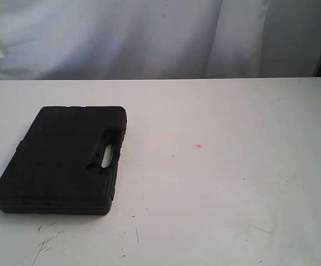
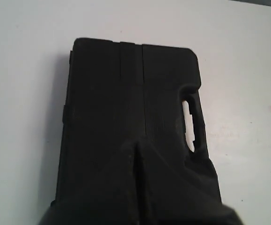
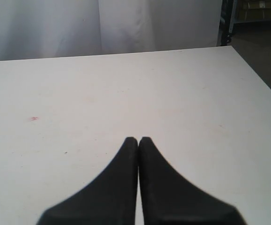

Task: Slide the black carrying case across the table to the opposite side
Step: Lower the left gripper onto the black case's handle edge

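Note:
The black case [image 1: 60, 158] lies flat on the left part of the white table [image 1: 221, 183], its slot handle [image 1: 107, 155] facing the middle. Only a sliver of my left arm shows in the exterior view, at the left edge. In the left wrist view the case [image 2: 107, 93] fills the middle, and my left gripper [image 2: 137, 143] hangs over its lid, shut, fingers pressed together with nothing between them. It does not touch the lid. My right gripper [image 3: 138, 139] is shut and empty over bare table, and the case is out of its view.
A tiny red dot [image 1: 199, 146] marks the tabletop right of the case. Dark scuff marks [image 1: 46, 241] lie near the front edge. White curtains [image 1: 149, 33] hang behind the table's far edge. The table's right edge [image 3: 261, 79] borders a dark floor.

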Tool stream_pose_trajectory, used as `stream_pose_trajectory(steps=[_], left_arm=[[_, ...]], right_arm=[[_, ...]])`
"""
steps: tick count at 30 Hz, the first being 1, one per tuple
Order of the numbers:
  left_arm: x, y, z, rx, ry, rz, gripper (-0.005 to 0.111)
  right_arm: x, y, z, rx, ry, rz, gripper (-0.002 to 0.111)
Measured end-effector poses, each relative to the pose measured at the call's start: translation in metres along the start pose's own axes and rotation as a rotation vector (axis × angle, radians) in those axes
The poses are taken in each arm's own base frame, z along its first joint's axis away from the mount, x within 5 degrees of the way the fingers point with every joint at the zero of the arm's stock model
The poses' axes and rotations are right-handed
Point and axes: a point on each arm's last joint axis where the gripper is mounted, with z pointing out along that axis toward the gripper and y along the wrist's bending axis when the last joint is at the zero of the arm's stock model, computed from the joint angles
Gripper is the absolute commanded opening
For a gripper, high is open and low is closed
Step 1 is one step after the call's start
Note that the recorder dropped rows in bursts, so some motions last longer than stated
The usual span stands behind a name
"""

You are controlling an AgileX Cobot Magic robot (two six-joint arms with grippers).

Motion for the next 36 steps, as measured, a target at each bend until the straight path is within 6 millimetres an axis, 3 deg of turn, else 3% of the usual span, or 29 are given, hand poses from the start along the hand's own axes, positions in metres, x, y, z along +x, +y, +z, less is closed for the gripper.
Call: stream_pose_trajectory(steps=[6,21,28,36], left_arm=[[-0.008,-0.011,0.038,0.03,0.162,0.038,0.0],[-0.005,-0.075,0.126,0.011,0.429,0.156,0.0],[-0.001,-0.087,0.156,-0.068,0.502,0.168,0.0],[-0.002,-0.087,0.185,-0.115,0.553,0.133,0.002]], right_arm=[[0.0,0.0,0.0,0.0,0.0,0.0,0.0],[0.0,0.0,0.0,0.0,0.0,0.0,0.0],[0.0,0.0,0.0,0.0,0.0,0.0,0.0],[0.0,0.0,0.0,0.0,0.0,0.0,0.0]])
